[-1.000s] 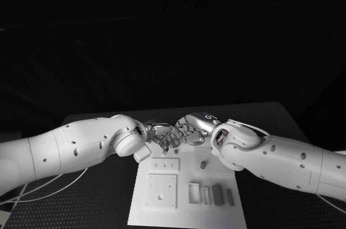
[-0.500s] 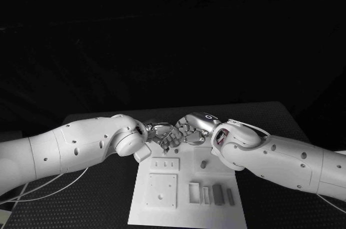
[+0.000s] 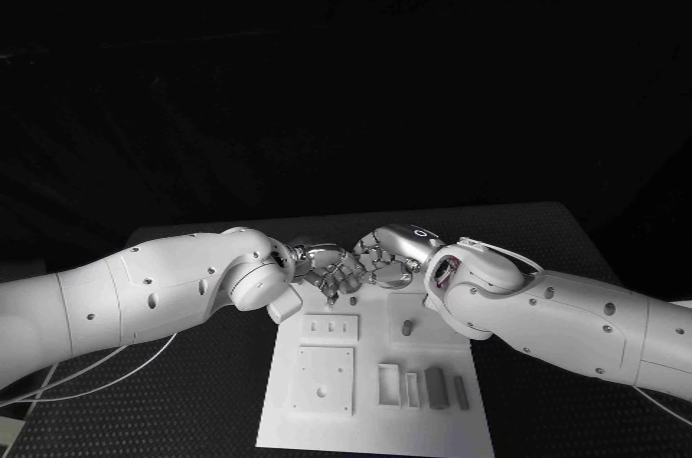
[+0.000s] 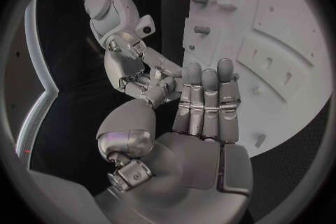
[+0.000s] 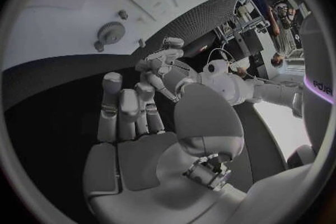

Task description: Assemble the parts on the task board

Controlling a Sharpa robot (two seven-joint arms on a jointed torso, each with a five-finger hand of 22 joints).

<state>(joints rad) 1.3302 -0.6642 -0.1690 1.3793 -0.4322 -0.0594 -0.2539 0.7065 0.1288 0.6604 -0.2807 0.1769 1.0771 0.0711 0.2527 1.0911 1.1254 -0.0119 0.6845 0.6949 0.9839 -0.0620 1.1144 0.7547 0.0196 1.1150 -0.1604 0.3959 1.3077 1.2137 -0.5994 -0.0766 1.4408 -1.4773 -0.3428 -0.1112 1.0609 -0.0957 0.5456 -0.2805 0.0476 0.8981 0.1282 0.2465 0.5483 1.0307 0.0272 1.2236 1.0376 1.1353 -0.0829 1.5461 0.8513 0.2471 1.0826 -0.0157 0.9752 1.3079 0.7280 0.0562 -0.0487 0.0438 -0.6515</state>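
A: Where does the task board [image 3: 378, 408] lie, and how does it look?

B: It is a white plate flat on the black worktop [image 3: 188, 398], between the two arms and nearer the camera than the hands. It carries a square raised plate [image 3: 325, 380] with a small hole, a smaller block with three slots [image 3: 330, 327] beyond that, and a row of upright grey parts [image 3: 436, 389] beside the square plate. One small peg [image 3: 407, 329] stands alone near the slotted block.

A: What stands around the board?

B: Both hands meet at its far edge. The left hand [image 3: 320, 268] and the right hand [image 3: 387, 256] are touching or nearly so, fingertip to fingertip, above the board's far end. The white forearms flank that far end, and the right one covers its corner.

A: How are the fingers set?

B: In the left wrist view the left hand's fingers [image 4: 207, 102] lie straight and side by side, thumb drawn in towards the right hand [image 4: 133, 67]. In the right wrist view the right hand's fingers [image 5: 126, 112] are likewise extended together. Whether a part is pinched between the hands I cannot tell.

A: Anything else on the worktop?

B: Pale cables [image 3: 87, 383] trail beneath the left arm, well apart from the board.
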